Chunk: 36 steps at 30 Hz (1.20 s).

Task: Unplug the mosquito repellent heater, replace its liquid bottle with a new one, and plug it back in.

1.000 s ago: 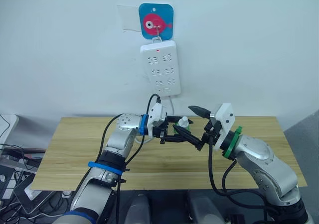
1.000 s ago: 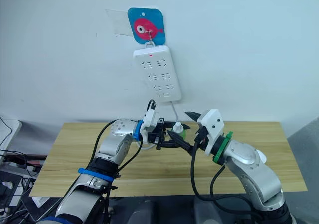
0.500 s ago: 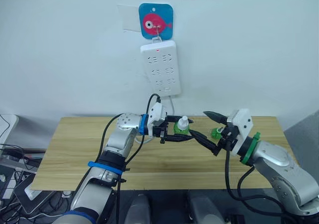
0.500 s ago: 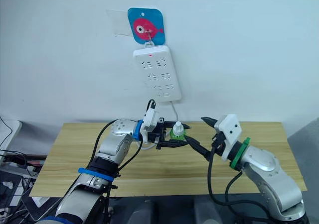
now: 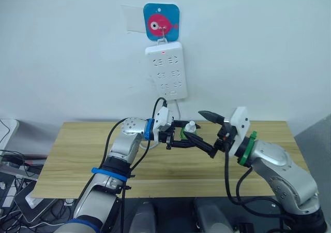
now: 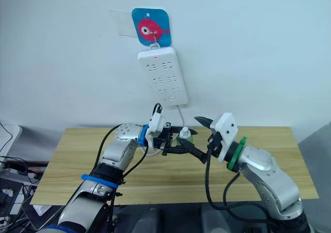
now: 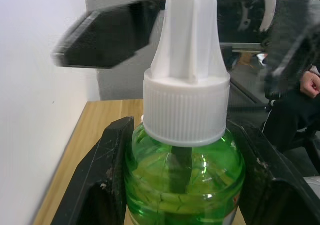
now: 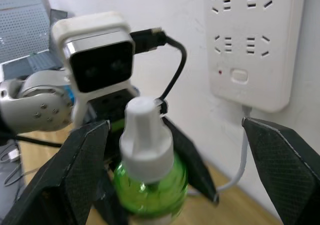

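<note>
A green liquid bottle (image 7: 185,170) with a white cap is held upright above the table (image 5: 67,155) between the closed fingers of the left end effector (image 5: 182,136), while the right end effector (image 5: 206,132) is spread wide around it, below the wall-hung power strip (image 5: 166,70).

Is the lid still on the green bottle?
Yes, on. The white cap sits on the green bottle, which stands upright in the left end effector.
</note>
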Motion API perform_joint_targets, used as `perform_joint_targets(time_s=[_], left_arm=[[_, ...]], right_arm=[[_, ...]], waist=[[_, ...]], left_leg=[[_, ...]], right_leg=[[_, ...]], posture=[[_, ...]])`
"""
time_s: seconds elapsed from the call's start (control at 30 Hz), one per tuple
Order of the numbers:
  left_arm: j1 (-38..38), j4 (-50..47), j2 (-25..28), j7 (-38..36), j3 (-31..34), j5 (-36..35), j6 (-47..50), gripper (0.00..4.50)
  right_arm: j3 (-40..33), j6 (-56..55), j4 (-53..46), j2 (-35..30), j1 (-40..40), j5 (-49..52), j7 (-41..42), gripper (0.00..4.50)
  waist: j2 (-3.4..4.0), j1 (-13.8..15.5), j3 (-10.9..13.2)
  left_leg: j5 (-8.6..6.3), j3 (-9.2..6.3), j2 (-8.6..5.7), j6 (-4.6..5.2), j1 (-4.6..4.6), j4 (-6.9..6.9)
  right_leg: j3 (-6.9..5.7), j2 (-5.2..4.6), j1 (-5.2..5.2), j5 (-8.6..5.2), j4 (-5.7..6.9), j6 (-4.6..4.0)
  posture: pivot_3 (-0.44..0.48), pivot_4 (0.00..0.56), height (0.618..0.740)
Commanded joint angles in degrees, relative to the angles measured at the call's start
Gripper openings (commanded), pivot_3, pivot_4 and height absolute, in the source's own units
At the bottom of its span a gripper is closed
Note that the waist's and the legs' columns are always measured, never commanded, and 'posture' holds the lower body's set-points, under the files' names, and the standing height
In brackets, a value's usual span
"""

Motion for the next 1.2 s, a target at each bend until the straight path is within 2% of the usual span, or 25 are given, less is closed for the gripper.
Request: perform_joint_targets(time_s=[0.03,0.57,0.77,1.0,1.2], left_arm=[[0.0,-2.1,-0.1,0.0,0.2,-0.5,-0.4,2.28],[-0.2,-1.4,-0.3,-0.6,0.3,-0.3,-0.8,2.28],[0.0,-1.6,-0.1,-1.0,0.5,-0.3,-0.7,2.28],[0.1,-2.1,0.0,-0.9,0.5,-0.3,-0.4,2.28],[0.4,-2.7,0.0,-0.7,0.4,-0.3,-0.1,2.28]], right_arm=[[-0.1,-2.5,1.0,0.1,-0.8,-3.4,-1.4,4.45],[-10.2,1.0,-6.5,-6.7,6.9,4.9,2.0,4.45],[-7.1,2.1,-7.9,-7.2,6.7,6.3,3.6,4.45],[-0.6,-0.2,-2.4,-1.5,0.7,1.1,0.9,4.45],[-0.7,-1.9,-0.1,-0.6,0.3,-2.0,0.4,4.45]], waist=[[0.0,0.1,0.0],[0.0,0.1,0.0],[0.0,0.0,0.0],[0.0,0.0,0.0],[0.0,0.1,0.0]], left_leg=[[0.0,0.0,-0.01,0.0,-0.01,-0.01],[0.0,0.02,-0.01,0.0,-0.01,0.0],[0.0,0.02,0.0,0.0,-0.01,0.0],[0.0,0.0,-0.01,0.0,0.0,0.01],[0.0,0.0,0.0,0.0,-0.02,-0.01]], right_leg=[[-0.01,-0.02,-0.02,0.0,-0.01,0.0],[0.01,-0.02,-0.03,0.0,0.04,0.0],[0.02,0.0,-0.03,0.0,0.04,0.0],[0.01,0.0,-0.03,0.0,0.06,0.0],[-0.01,-0.02,-0.05,0.0,0.03,0.0]], posture=[[-0.063,0.19,0.74],[-0.08,0.185,0.74],[-0.075,0.186,0.74],[-0.068,0.187,0.74],[-0.067,0.185,0.74]])
